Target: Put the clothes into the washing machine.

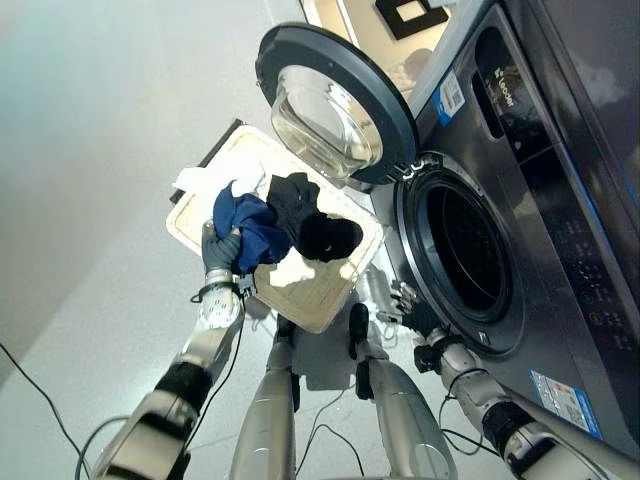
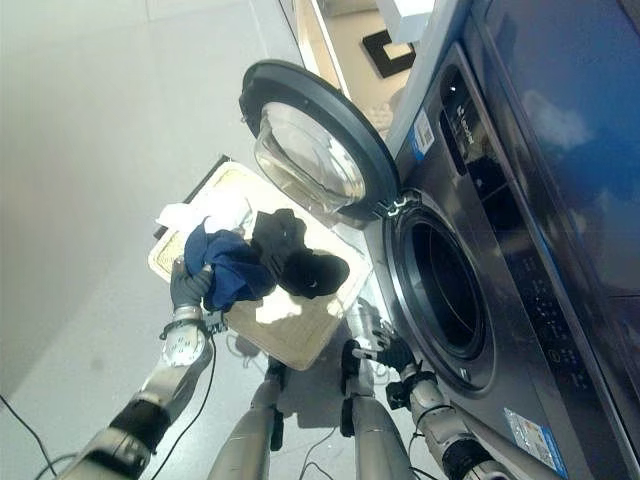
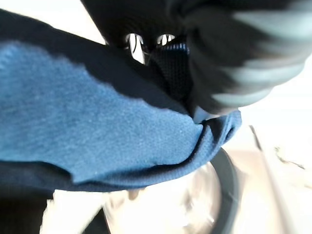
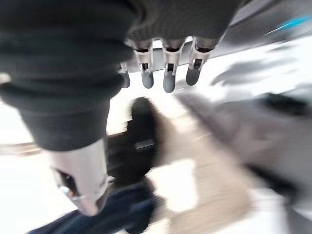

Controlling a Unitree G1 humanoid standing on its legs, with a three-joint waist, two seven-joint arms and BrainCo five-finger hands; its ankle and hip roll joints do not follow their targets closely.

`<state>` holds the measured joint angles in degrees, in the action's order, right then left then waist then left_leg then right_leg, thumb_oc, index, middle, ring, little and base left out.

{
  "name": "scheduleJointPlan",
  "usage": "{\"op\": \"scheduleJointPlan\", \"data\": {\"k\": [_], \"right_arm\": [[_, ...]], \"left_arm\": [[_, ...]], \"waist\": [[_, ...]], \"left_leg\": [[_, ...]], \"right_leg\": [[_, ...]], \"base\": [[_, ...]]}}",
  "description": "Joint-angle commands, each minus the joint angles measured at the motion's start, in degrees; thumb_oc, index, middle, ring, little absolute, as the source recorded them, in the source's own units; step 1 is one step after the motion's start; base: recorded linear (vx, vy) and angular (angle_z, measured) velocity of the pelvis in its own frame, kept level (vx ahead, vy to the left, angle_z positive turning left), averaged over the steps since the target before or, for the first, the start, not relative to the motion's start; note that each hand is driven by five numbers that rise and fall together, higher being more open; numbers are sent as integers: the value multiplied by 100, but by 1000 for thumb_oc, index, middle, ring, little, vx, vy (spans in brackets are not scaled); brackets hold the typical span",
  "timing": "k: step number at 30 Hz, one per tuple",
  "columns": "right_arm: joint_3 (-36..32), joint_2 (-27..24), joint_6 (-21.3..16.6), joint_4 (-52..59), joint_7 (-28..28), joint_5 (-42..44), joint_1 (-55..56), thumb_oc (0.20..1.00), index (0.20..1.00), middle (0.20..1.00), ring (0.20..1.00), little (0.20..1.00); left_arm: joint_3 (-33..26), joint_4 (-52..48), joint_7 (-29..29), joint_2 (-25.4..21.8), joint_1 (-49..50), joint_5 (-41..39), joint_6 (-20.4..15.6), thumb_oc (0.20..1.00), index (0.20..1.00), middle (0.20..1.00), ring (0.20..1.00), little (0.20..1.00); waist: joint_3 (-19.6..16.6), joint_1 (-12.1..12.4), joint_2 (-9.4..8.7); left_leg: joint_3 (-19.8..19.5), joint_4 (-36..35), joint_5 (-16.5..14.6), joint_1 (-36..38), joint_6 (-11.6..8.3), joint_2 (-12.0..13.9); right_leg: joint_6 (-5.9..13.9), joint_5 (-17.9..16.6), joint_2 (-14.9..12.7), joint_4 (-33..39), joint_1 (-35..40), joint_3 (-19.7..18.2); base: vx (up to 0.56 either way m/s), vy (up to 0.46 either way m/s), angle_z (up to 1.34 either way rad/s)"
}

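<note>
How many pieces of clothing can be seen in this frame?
3: a blue garment gripped by the left hand above the basket, a black garment beside it, and a white piece at the basket's far edge. More may lie beneath.

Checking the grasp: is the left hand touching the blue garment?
Touching. In the left eye view the left hand is closed on the blue garment above the basket; the left wrist view shows the cloth bunched against its fingers.

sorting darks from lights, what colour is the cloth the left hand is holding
Blue. The left hand grips the cloth over the basket; the left wrist view shows it best.
</note>
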<state>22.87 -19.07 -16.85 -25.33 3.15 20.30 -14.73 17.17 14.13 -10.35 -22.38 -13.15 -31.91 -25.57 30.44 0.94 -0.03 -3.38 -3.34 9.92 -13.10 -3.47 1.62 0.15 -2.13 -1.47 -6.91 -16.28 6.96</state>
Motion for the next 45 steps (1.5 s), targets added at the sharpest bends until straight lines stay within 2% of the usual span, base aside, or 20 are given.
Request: {"op": "scheduleJointPlan", "data": {"k": [1, 3, 4, 8, 10, 11, 12, 13, 20, 22, 23, 24, 25, 26, 28, 36, 37, 38, 39, 45], "right_arm": [[-263, -340, -305, 870, 288, -1335, 16, 1000, 1000, 1000, 1000, 1000], [-239, -416, -362, 1019, 340, -1609, -10, 1000, 1000, 1000, 1000, 1000], [-145, -582, -477, 1218, 431, -2117, -186, 1000, 1000, 1000, 1000, 1000], [134, -854, -486, 1444, 420, -2839, -672, 1000, 1000, 1000, 1000, 1000], [167, -875, -476, 1462, 431, -2899, -713, 1000, 1000, 1000, 1000, 1000], [295, -963, -426, 1562, 360, -3056, -833, 1000, 1000, 1000, 1000, 1000], [319, -982, -401, 1583, 344, -3071, -857, 1000, 1000, 1000, 1000, 1000], [520, -1071, -288, 1688, 105, -3129, -956, 1000, 1000, 1000, 1000, 1000], [1248, -1225, 22, 1689, -608, -3387, -1207, 1000, 1000, 1000, 1000, 1000], [1463, -1295, 76, 1772, -924, -3081, -1278, 1000, 1000, 1000, 1000, 1000], [1585, -1311, 130, 1928, -1238, -2545, -1310, 1000, 1000, 1000, 1000, 1000], [1585, -1311, 130, 1928, -1238, -2545, -1310, 1000, 1000, 1000, 1000, 1000], [1663, -1272, 328, 2148, -1561, -1759, -1224, 1000, 1000, 1000, 1000, 1000], [1666, -1263, 323, 2154, -1588, -1698, -1218, 1000, 1000, 1000, 1000, 1000], [1706, -1143, 510, 2388, -2002, -670, -1084, 1000, 1000, 1000, 1000, 1000], [1529, -881, 853, 2743, -2571, 1332, -474, 1000, 1000, 1000, 1000, 1000], [1486, -839, 922, 2754, -2669, 1687, -393, 887, 887, 887, 887, 887], [1447, -794, 995, 2773, -2721, 1890, -347, 576, 576, 576, 576, 576], [1397, -706, 1093, 2775, -2788, 2346, -252, 200, 200, 200, 200, 200], [1158, -326, 1356, 2654, -2892, 3286, 11, 200, 200, 200, 200, 200]], "left_arm": [[-158, -878, 2290, 47, -11, -1401, 71, 200, 200, 200, 200, 200], [-139, -1038, 2630, 8, 61, -1561, 151, 200, 200, 200, 200, 200], [-79, -1410, 3325, -87, 104, -1977, 444, 200, 200, 200, 200, 200], [44, -1956, 4078, -285, -45, -2258, 1134, 200, 200, 200, 200, 200], [53, -2007, 4144, -296, -64, -2261, 1227, 200, 200, 200, 200, 200], [103, -2200, 4357, -380, -140, -2387, 1524, 200, 200, 200, 200, 200], [114, -2233, 4412, -398, -150, -2428, 1589, 200, 200, 200, 200, 200], [162, -2481, 4652, -442, -200, -2634, 1910, 200, 200, 200, 200, 200], [385, -2890, 5047, -465, -430, -3199, 2435, 200, 200, 200, 200, 200], [527, -2964, 4950, -523, -537, -3325, 2513, 200, 200, 200, 200, 200], [632, -2984, 4815, -541, -605, -3330, 2568, 200, 200, 200, 200, 200], [632, -2984, 4815, -541, -605, -3330, 2568, 200, 200, 200, 200, 200], [763, -3009, 4608, -576, -615, -3297, 2622, 200, 200, 200, 200, 200], [771, -3008, 4584, -579, -614, -3291, 2623, 200, 200, 200, 200, 200], [888, -2978, 4261, -587, -594, -3269, 2698, 200, 200, 200, 200, 200], [1048, -2752, 3885, -655, -335, -3221, 2679, 200, 200, 200, 200, 200], [1055, -2711, 3876, -643, -275, -3224, 2670, 200, 200, 200, 200, 200], [1057, -2693, 3844, -657, -249, -3271, 2656, 200, 200, 200, 200, 200], [1044, -2636, 3814, -646, -188, -3328, 2656, 200, 200, 200, 200, 200], [939, -2327, 3623, -570, 17, -3169, 2584, 200, 200, 200, 200, 200]], "waist": [[-182, -2, 74], [-248, 6, 100], [-365, 36, 167], [-584, 94, 231], [-611, 100, 232], [-705, 119, 229], [-727, 121, 228], [-856, 137, 217], [-1070, 154, 167], [-1120, 144, 146], [-1148, 131, 125], [-1148, 131, 125], [-1167, 115, 91], [-1168, 115, 89], [-1184, 96, 55], [-1167, -1, 51], [-1154, -14, 57], [-1141, -22, 64], [-1119, -33, 74], [-993, -65, 117]], "left_leg": [[323, 11, -490, 265, 118, -421], [335, -15, -478, 284, 122, -420], [340, -82, -479, 385, 126, -425], [316, -94, -522, 519, 143, -453], [312, -94, -529, 535, 146, -456], [291, -87, -555, 590, 158, -467], [285, -86, -560, 603, 161, -469], [273, -73, -600, 683, 181, -489], [289, -49, -696, 841, 227, -507], [299, -51, -710, 885, 239, -504], [304, -54, -716, 918, 246, -502], [304, -54, -716, 918, 246, -502], [304, -45, -730, 944, 248, -506], [307, -46, -731, 947, 249, -505], [344, -61, -738, 972, 256, -504], [526, -95, -727, 968, 292, -467], [548, -90, -724, 961, 298, -467], [568, -85, -722, 954, 298, -465], [597, -75, -717, 939, 299, -468], [711, -44, -691, 855, 285, -464]], "right_leg": [[446, -237, -88, 569, 420, 223], [446, -244, -100, 602, 456, 241], [443, -228, -119, 677, 594, 288], [439, -168, -156, 701, 763, 327], [439, -161, -160, 702, 780, 326], [440, -135, -173, 707, 849, 329], [439, -130, -173, 709, 863, 325], [438, -105, -183, 727, 950, 300], [423, -48, -174, 765, 1113, 185], [415, -35, -160, 759, 1148, 147], [409, -33, -144, 766, 1179, 113], [409, -33, -144, 766, 1179, 113], [414, -44, -135, 782, 1199, 81], [415, -46, -135, 785, 1202, 78], [437, -88, -128, 846, 1226, 47], [467, -164, -110, 929, 1188, -20], [465, -173, -109, 936, 1181, -20], [462, -182, -112, 944, 1177, -19], [464, -202, -117, 967, 1170, -12], [468, -298, -138, 1067, 1106, 31]], "base": [[34, 33, 13], [36, 28, 21], [48, 32, 17], [44, 8, 4], [39, -10, 6], [56, -16, 8], [104, -16, 11], [82, -3, 14], [31, 3, 6], [0, 0, 0], [0, 0, 0], [17, -22, -4], [8, -17, -7], [5, -22, -9], [-10, -15, -6], [-25, -14, -19], [-19, -4, -5], [-24, -5, -4], [-27, 2, -11], [-27, 3, -14]]}}
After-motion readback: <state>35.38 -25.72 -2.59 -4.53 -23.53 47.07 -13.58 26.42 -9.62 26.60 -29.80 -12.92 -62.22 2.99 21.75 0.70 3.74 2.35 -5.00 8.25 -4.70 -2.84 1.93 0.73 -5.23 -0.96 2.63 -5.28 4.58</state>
